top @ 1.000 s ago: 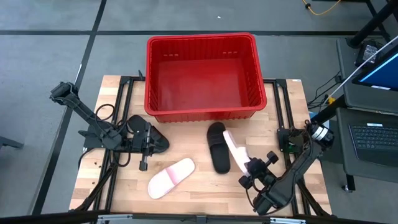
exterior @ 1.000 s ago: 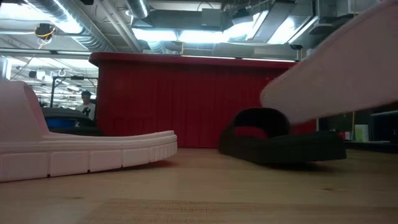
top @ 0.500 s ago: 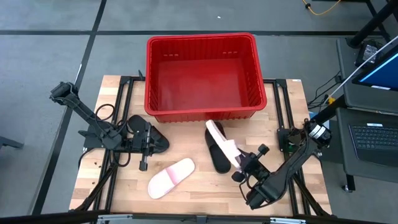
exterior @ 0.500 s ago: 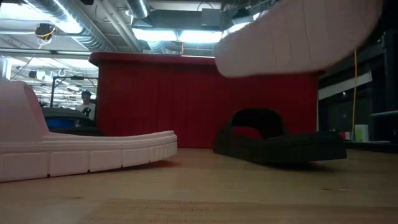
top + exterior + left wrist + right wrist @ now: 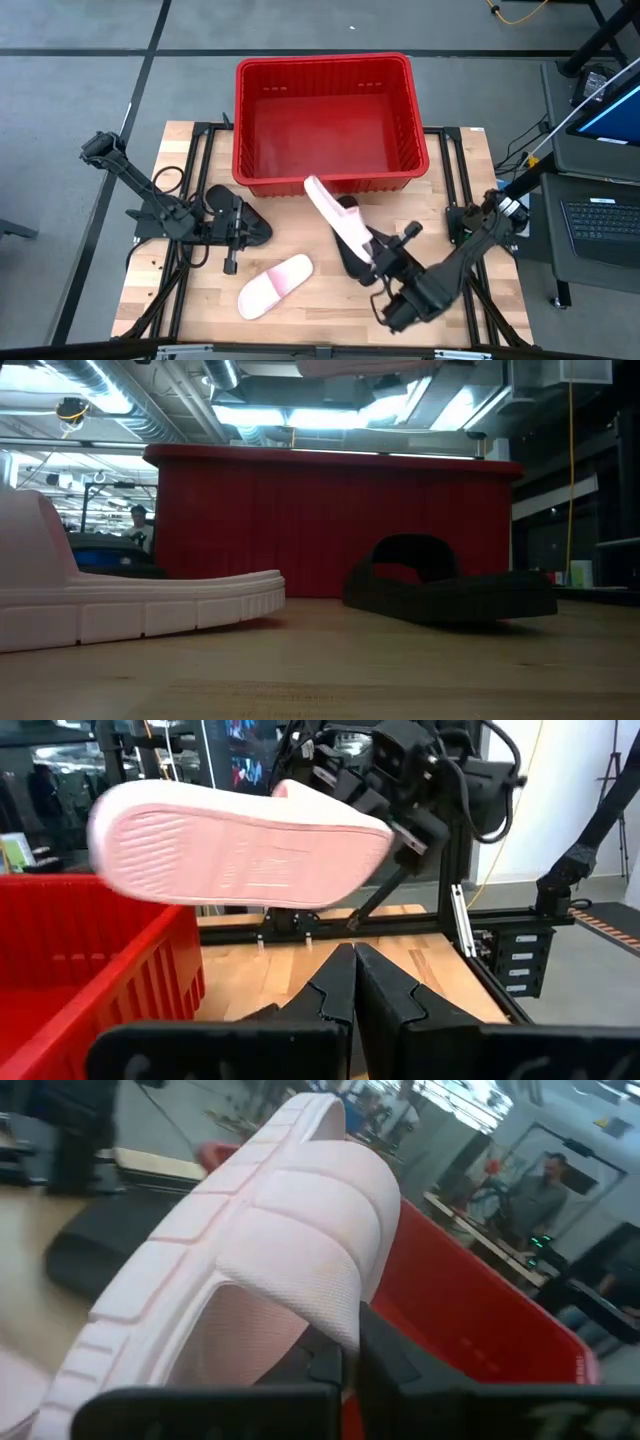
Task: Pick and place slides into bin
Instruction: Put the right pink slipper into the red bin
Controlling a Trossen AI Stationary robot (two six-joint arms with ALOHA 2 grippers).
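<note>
My right gripper (image 5: 373,260) is shut on a pale pink slide (image 5: 335,215), held in the air and slanting up toward the red bin (image 5: 325,120). The slide's free end is near the bin's near wall. It also shows in the right wrist view (image 5: 250,1270) and sole-on in the left wrist view (image 5: 240,845). A black slide (image 5: 350,250) lies sole down on the table under it. A second pink slide (image 5: 275,285) lies sole down at front centre. My left gripper (image 5: 352,982) is shut and waits at the table's left (image 5: 255,230). I cannot make out a second black slide. My right gripper pinches the pink slide at the near edge of its wide strap (image 5: 345,1315) between its two fingers. The fingers come from the table's near right side, slanting up. The slide is lifted clear, tilted, with its long free end (image 5: 312,188) highest and pointing toward the bin.
The bin stands at the table's far middle, and its inside shows nothing in it. A dark shape (image 5: 222,205) lies by my left gripper. Bare wood lies between the bin and the slides. A person (image 5: 545,1190) stands in the room beyond the table.
My right gripper has gone up and toward the table's left and far edges with the pink slide. The slide has risen out of the top of the low view and now slants over the black slide toward the bin's near wall.
</note>
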